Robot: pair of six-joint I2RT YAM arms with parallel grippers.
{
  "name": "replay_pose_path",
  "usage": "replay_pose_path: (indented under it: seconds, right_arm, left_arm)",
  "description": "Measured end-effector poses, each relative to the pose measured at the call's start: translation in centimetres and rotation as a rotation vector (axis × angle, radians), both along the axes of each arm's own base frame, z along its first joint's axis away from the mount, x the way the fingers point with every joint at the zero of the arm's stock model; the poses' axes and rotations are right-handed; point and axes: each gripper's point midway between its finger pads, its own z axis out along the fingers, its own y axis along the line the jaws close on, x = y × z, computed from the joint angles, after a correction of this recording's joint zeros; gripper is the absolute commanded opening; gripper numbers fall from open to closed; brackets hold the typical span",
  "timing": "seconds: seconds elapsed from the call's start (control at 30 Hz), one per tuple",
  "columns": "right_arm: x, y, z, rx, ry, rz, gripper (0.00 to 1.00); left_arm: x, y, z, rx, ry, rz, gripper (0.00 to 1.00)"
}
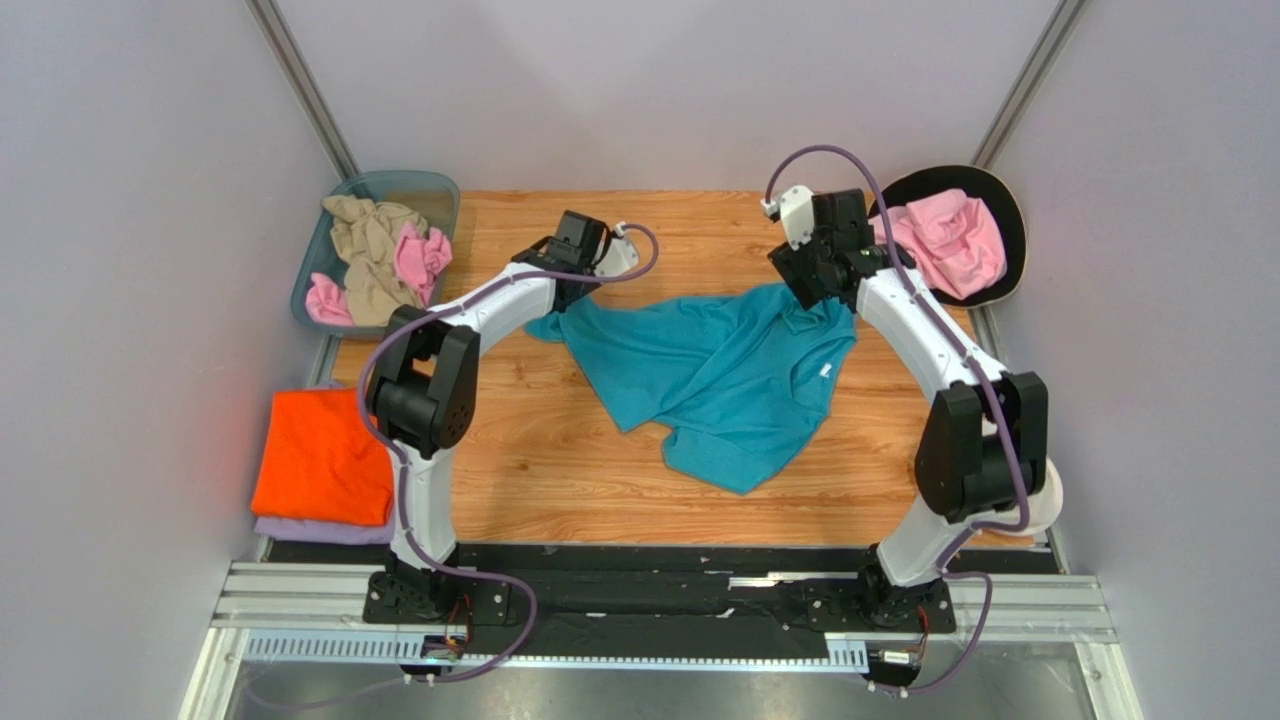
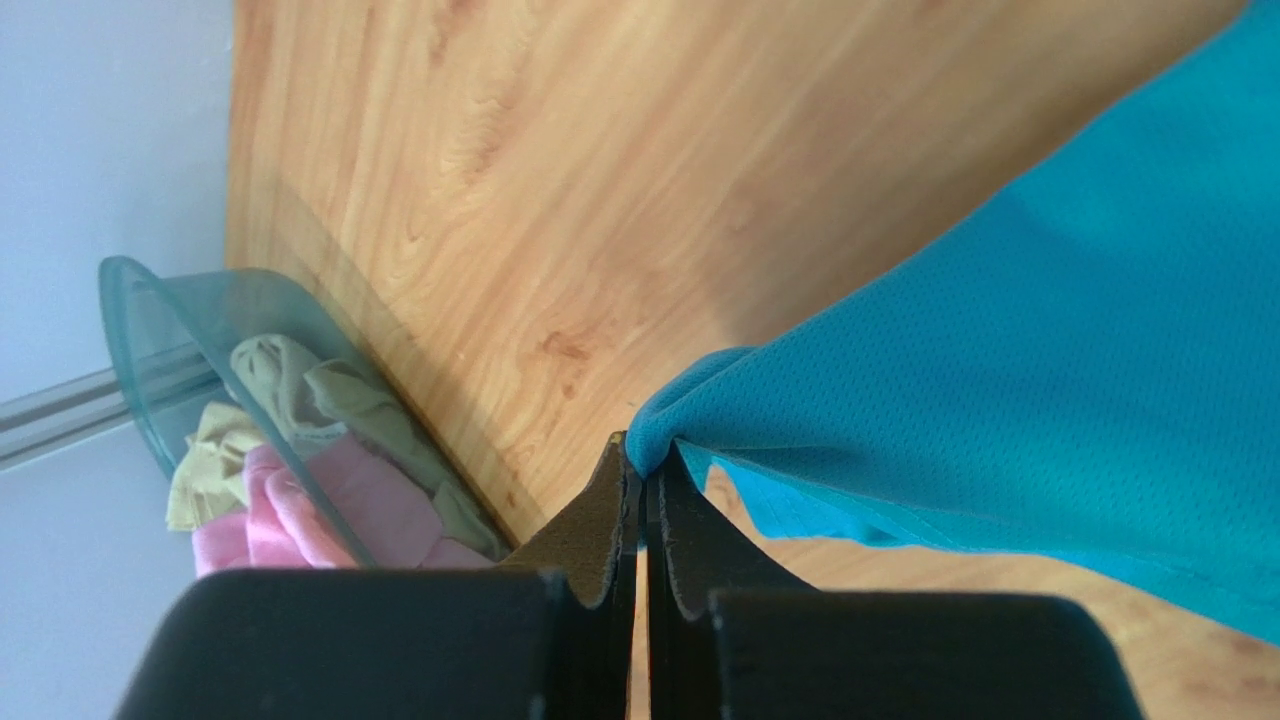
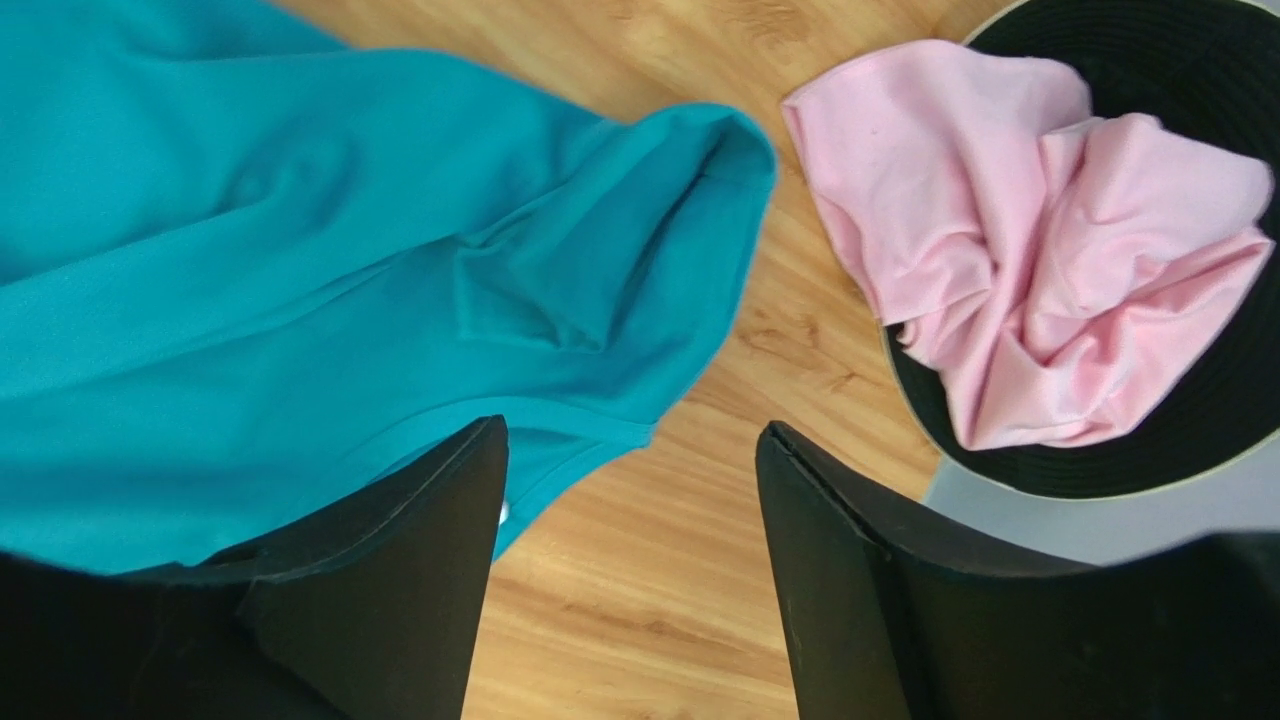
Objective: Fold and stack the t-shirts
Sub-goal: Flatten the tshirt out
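Observation:
A teal t-shirt (image 1: 721,375) lies spread and rumpled across the middle of the wooden table. My left gripper (image 1: 589,278) is shut on its left edge; in the left wrist view the cloth (image 2: 1022,330) is pinched between my closed fingertips (image 2: 649,458). My right gripper (image 1: 819,278) is open and empty above the shirt's right sleeve (image 3: 661,225), with bare wood between its fingers (image 3: 631,450). A folded orange shirt (image 1: 319,455) lies on a folded lavender one (image 1: 316,530) at the left.
A teal bin (image 1: 436,192) at the back left holds beige and pink shirts (image 1: 376,255); it also shows in the left wrist view (image 2: 166,360). A black round basket (image 1: 1010,210) at the back right holds a crumpled pink shirt (image 3: 1052,225).

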Motion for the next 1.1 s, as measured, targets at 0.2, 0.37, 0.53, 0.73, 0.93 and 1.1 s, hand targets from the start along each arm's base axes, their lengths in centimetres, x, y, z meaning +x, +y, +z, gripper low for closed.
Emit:
replay_pose_path:
  seconds: [0.2,0.37,0.53,0.73,0.93,1.1]
  right_arm:
    - [-6.1,3.3,-0.3,0.070,0.064,0.117,0.69]
    - [-11.5,7.1,-3.4,0.106,0.194,0.253,0.70]
    - [-14.7,8.8,-6.4,0.100,0.295,0.317,0.69]
    - [-13.4,7.0,-6.3,0.068,0.252,0.234,0.68]
    - [-9.5,3.5,-5.1,0.055,0.194,0.094,0.66]
    - [-5.5,2.3,-5.2,0.053,0.172,0.033,0.65]
  left_arm:
    - [2.3,0.1,0.4,0.015,-0.055,0.070,0.16]
    - [2.6,0.7,0.1,0.039,-0.066,0.111,0.86]
    - [2.2,1.3,-0.4,0.046,-0.079,0.141,0.97]
    - [-1.1,1.0,-0.1,-0.020,-0.005,0.091,0.97]
    - [-5.2,-1.2,4.4,-0.192,0.001,-0.020,0.97]
    - [-8.0,-3.6,5.0,-0.258,0.027,-0.117,0.96]
